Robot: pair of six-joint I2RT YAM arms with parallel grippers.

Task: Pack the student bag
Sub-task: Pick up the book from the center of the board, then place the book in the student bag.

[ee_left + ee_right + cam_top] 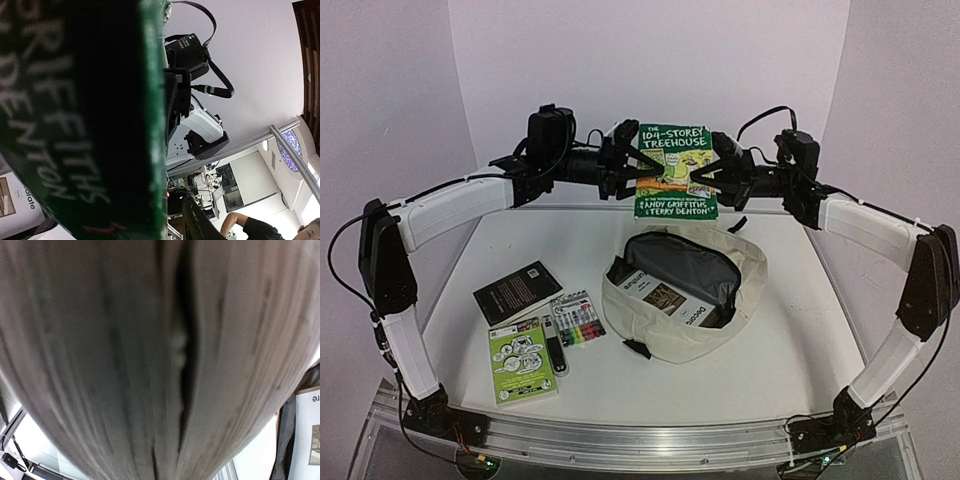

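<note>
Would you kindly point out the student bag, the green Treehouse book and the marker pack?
student bag point(668, 340): top external view, cream outer fabric below the opening.
green Treehouse book point(675, 170): top external view, middle of the cover.
marker pack point(578, 322): top external view, row of coloured markers.

Books: four. One green paperback point(676, 170) is raised at 12 o'clock, one black book point(517, 291) lies at 9 o'clock, one green activity book point(521, 361) lies at 8 o'clock, and one white book point(670, 298) sits inside the bag.
Bags: one cream backpack point(665, 340).
Marker packs: one marker pack point(578, 320).
Small black-and-white items: one point(555, 352).
Robot arms: two, the left arm point(440, 210) and the right arm point(870, 225).
</note>
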